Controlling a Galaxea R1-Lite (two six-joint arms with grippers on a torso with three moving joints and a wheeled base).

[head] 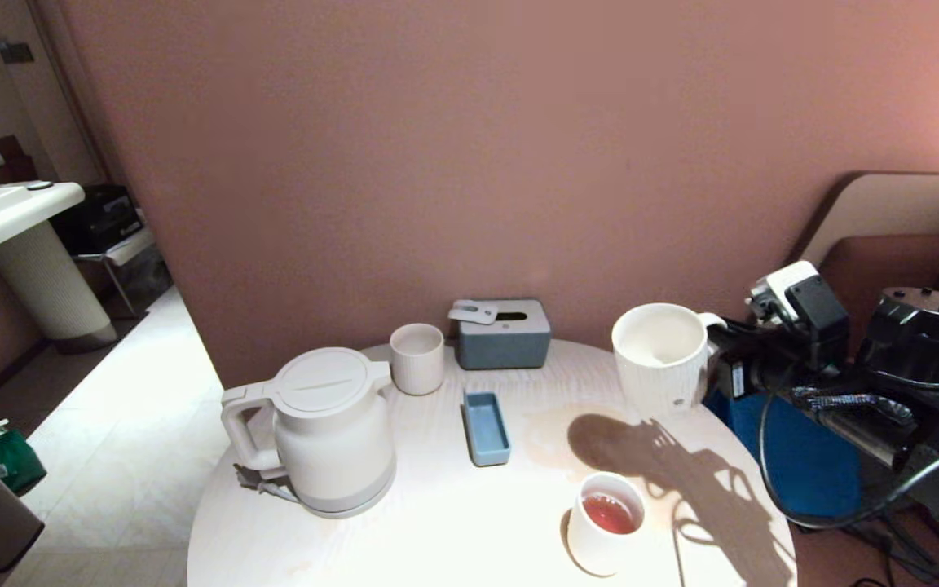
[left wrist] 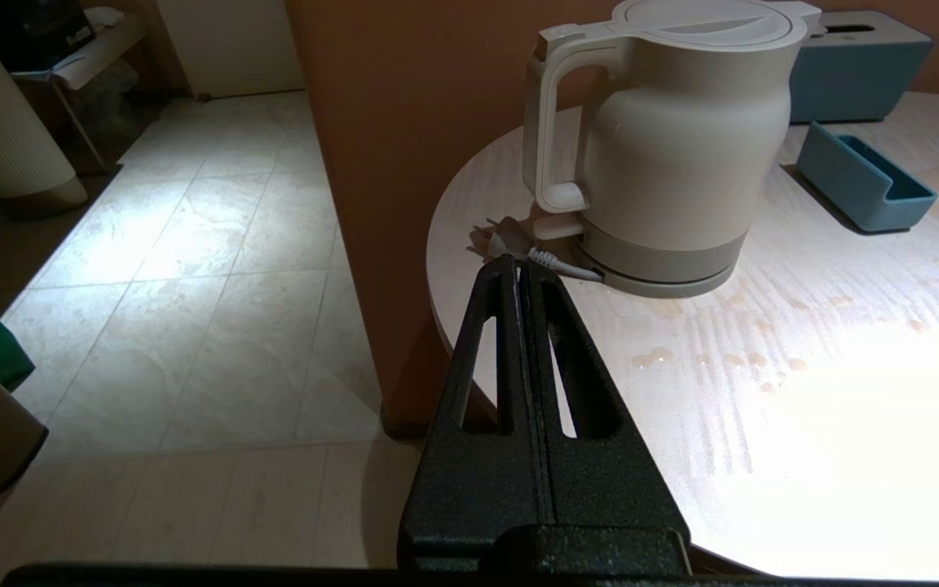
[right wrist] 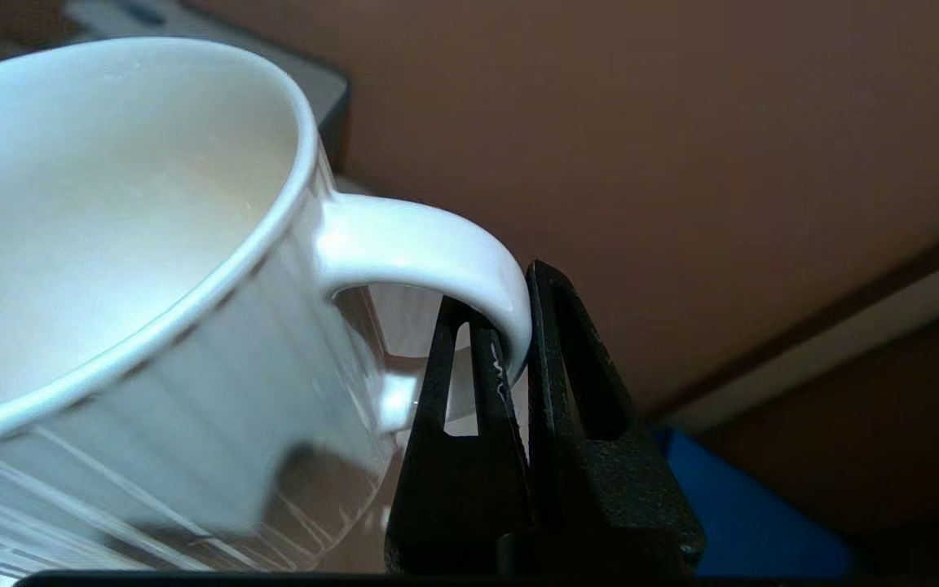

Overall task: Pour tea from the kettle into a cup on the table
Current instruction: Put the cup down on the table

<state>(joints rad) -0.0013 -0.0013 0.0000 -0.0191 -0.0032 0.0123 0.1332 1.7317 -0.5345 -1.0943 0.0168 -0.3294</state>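
Note:
The cream-white kettle [head: 331,428] [left wrist: 673,155] stands on the left of the round pale table [head: 453,522], lid shut, handle towards the table's left edge. My right gripper [head: 718,336] [right wrist: 502,289] is shut on the loop handle of the white ribbed cup [head: 661,359] [right wrist: 111,269]. It holds the cup in the air over the table's right back edge, and the cup looks empty inside. My left gripper [left wrist: 518,265] is shut on nothing, off the table's left edge, pointing at the kettle's plug [left wrist: 510,240]. Any tea in the kettle is hidden.
A smooth white cup [head: 600,542] with reddish liquid stands front right, a pale orange wet patch [head: 547,432] behind it. A ribbed tumbler [head: 417,359], a grey tissue box [head: 504,334] and a small blue tray [head: 486,428] sit mid-table. Droplets [left wrist: 730,359] dot the wood.

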